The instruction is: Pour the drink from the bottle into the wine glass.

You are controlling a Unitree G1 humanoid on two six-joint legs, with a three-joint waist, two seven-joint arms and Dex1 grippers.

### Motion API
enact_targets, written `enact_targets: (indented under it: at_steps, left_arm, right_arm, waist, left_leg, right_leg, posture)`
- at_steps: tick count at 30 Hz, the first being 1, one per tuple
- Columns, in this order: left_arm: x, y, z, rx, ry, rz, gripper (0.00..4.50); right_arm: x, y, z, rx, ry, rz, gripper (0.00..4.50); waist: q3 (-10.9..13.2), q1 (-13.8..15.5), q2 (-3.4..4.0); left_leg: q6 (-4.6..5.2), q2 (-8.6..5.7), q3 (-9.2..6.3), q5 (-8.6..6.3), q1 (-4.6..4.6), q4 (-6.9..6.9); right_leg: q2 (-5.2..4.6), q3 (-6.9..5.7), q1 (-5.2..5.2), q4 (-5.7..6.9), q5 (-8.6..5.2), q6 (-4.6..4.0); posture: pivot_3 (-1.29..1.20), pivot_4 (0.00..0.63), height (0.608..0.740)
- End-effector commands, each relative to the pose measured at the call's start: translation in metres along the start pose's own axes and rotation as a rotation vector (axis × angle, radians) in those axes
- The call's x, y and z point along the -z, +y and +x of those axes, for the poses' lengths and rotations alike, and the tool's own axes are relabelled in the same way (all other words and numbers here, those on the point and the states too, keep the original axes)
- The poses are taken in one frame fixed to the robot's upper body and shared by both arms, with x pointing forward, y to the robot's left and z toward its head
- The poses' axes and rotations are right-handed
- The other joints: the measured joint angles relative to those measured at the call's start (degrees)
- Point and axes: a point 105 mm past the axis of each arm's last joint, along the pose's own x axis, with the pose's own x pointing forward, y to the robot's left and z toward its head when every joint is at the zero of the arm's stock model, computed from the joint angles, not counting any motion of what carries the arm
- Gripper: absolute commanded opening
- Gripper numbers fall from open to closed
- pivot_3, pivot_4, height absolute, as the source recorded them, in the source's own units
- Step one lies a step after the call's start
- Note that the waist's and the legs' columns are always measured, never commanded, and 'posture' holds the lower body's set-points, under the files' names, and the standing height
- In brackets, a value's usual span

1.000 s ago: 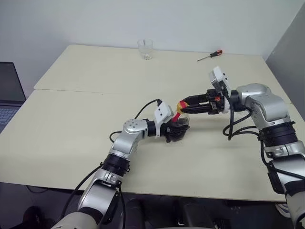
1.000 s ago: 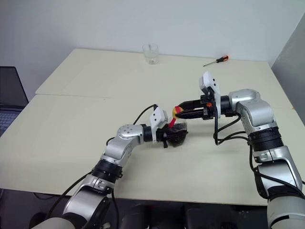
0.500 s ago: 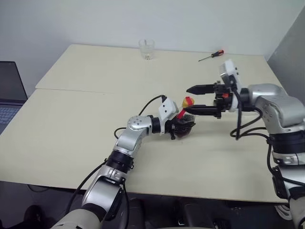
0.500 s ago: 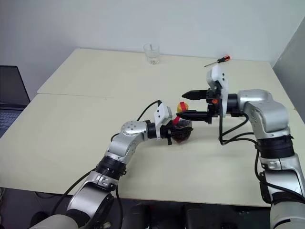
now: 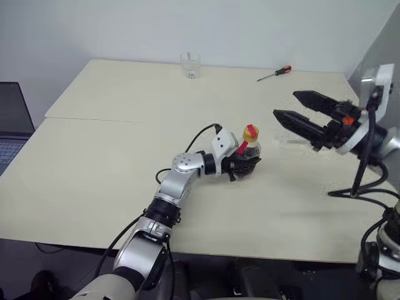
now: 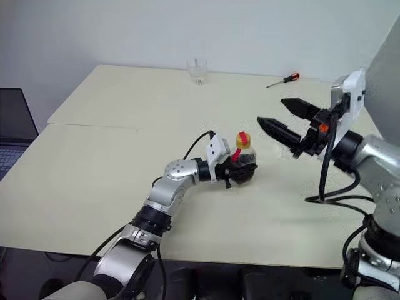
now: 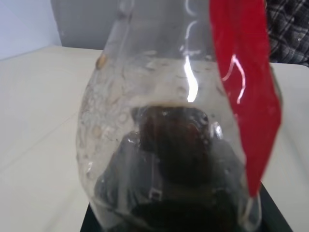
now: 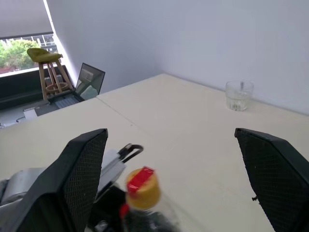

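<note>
The bottle (image 5: 249,149) is seen just right of the middle of the left eye view, held upright above the pale table (image 5: 112,156) by the left gripper (image 5: 242,165), whose black fingers are clenched around its rounded lower body. A yellow cap (image 5: 250,132) with a red tab sits on top, and a red strip of label (image 7: 241,72) runs down the neck. In the left wrist view the clear plastic wall is pressed close, with the dark drink (image 7: 174,145) pooled in the lower part and drops clinging to the inside above it.

The right gripper (image 5: 299,111) is shown at the right of the left eye view, raised above the table and apart from the bottle, its two black fingers spread wide with nothing between them. In the right wrist view these fingers (image 8: 82,174) are seen at the lower left and lower right corners, with the yellow cap between them near the bottom edge.

A short clear tumbler (image 5: 190,64) stands at the upper middle of the left eye view, near the table's far edge. A screwdriver (image 5: 274,73) with a red handle lies to its right, well apart from it. A laptop (image 5: 11,125) is seen at the left edge of that view.
</note>
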Motion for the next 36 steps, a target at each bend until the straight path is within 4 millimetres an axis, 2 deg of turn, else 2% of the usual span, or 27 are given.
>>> enact_targets:
  at_steps: [1,4,6,8,12,18,26,36]
  left_arm:
    - [-0.019,0.005,0.007,-0.012,-0.057,0.053,1.26]
    - [-0.018,0.004,0.012,-0.004,-0.064,0.043,1.26]
    - [-0.019,0.001,0.017,0.016,-0.079,0.027,1.26]
    - [-0.023,-0.001,0.019,0.021,-0.097,0.031,1.26]
    - [-0.023,0.002,0.021,-0.008,-0.104,0.025,1.26]
    - [-0.021,0.007,0.018,-0.023,-0.087,0.025,1.26]
    - [-0.017,0.013,0.012,-0.038,-0.063,0.032,1.24]
    - [-0.017,0.010,0.013,-0.019,-0.058,0.036,1.24]
  right_arm:
    - [-0.005,0.014,0.002,0.149,-0.028,-0.050,4.50]
    - [0.002,0.024,0.012,0.203,-0.018,-0.007,4.50]
    - [0.011,0.014,0.013,0.333,0.025,0.003,4.50]
    - [0.012,0.007,0.010,0.439,-0.015,0.077,4.50]
    - [0.021,0.011,0.008,0.521,0.019,0.100,4.50]
    - [0.029,0.020,0.014,0.510,0.069,0.105,4.50]
    - [0.018,0.036,0.024,0.453,0.013,0.115,4.50]
    - [0.022,0.045,0.035,0.431,0.017,0.166,4.50]
  waist:
    - [-0.01,-0.05,0.02]
    - [-0.01,0.00,0.02]
    - [-0.01,0.03,0.02]
    - [-0.01,0.07,0.01]
    - [-0.02,0.07,0.02]
    - [-0.02,-0.01,0.02]
    - [-0.02,-0.04,0.02]
    - [-0.02,-0.03,0.02]
  left_leg:
    - [0.00,-0.04,0.02,0.00,0.00,0.01]
    - [0.01,-0.06,0.00,0.01,0.00,0.04]
    - [0.01,-0.07,-0.01,0.01,-0.01,0.03]
    - [0.01,-0.09,0.00,0.01,-0.05,0.03]
    - [0.01,-0.14,-0.02,0.01,-0.10,-0.01]
    - [0.02,-0.14,-0.05,0.00,-0.09,-0.04]
    - [0.02,-0.14,-0.09,0.00,-0.11,-0.06]
    - [0.02,-0.14,-0.10,0.00,-0.14,-0.18]
  right_leg:
    - [-0.01,0.04,-0.05,0.07,0.00,0.01]
    - [-0.01,0.02,-0.04,0.07,-0.01,0.01]
    - [-0.02,0.01,-0.03,0.04,-0.01,0.01]
    - [-0.04,0.01,-0.03,-0.01,-0.01,0.01]
    - [-0.07,0.01,-0.03,-0.13,-0.01,0.02]
    - [-0.05,-0.03,-0.04,-0.14,-0.01,0.02]
    - [-0.05,-0.07,-0.03,-0.19,-0.01,0.02]
    - [-0.06,-0.09,-0.03,-0.35,-0.01,0.01]
  posture:
    - [0.00,0.150,0.740]
    - [0.00,0.150,0.740]
    - [0.00,0.150,0.740]
    - [0.00,0.150,0.740]
    - [0.00,0.150,0.740]
    - [0.00,0.150,0.740]
    - [0.00,0.150,0.740]
    - [0.00,0.150,0.740]
